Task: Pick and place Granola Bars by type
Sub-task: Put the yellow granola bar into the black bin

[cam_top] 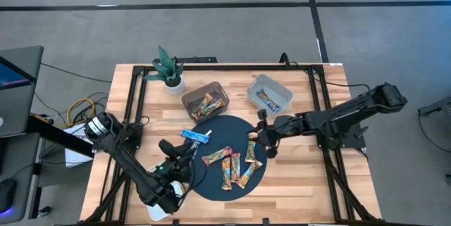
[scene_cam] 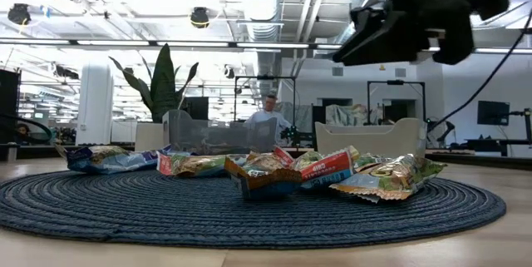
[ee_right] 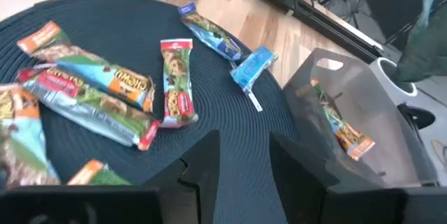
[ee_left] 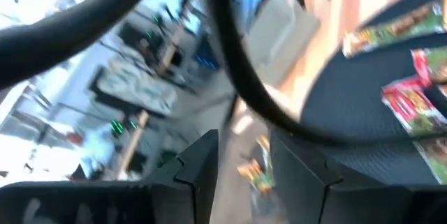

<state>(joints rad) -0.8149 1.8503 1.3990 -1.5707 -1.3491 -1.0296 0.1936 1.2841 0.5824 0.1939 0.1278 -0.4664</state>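
While both dark arms lean over a wooden table (cam_top: 296, 177), a loose pile of granola bars (cam_top: 232, 164) lies on a round dark woven mat (cam_top: 211, 187) near the table's middle. The right gripper (cam_top: 262, 136) hangs above the mat's edge on the side nearest the two bins, its jaws spread with a clear gap and nothing between them; its own wrist camera looks down past the dark fingers (ee_right: 202, 165) onto red, orange and green wrappers crowded on the mat. The left gripper (cam_top: 184, 150) sits high over the opposite edge of the mat, its jaws also parted and holding nothing, with a black cable crossing in front of its wrist camera.

A blue-and-white bar (cam_top: 196, 136) rests on the mat's rim, apart from the pile and between the left gripper and the bins. Beyond the mat stand two bins side by side: a dark bin (cam_top: 205, 101) holding orange-wrapped bars, and a lighter grey bin (cam_top: 270, 93) with a bar inside. A small potted plant (cam_top: 169, 71) in a white pot stands beside the dark bin, at the table's far edge.

From table height the wrappers heap on the mat in front of both bins, and a person (scene_cam: 268, 116) shows far off in the room behind them.
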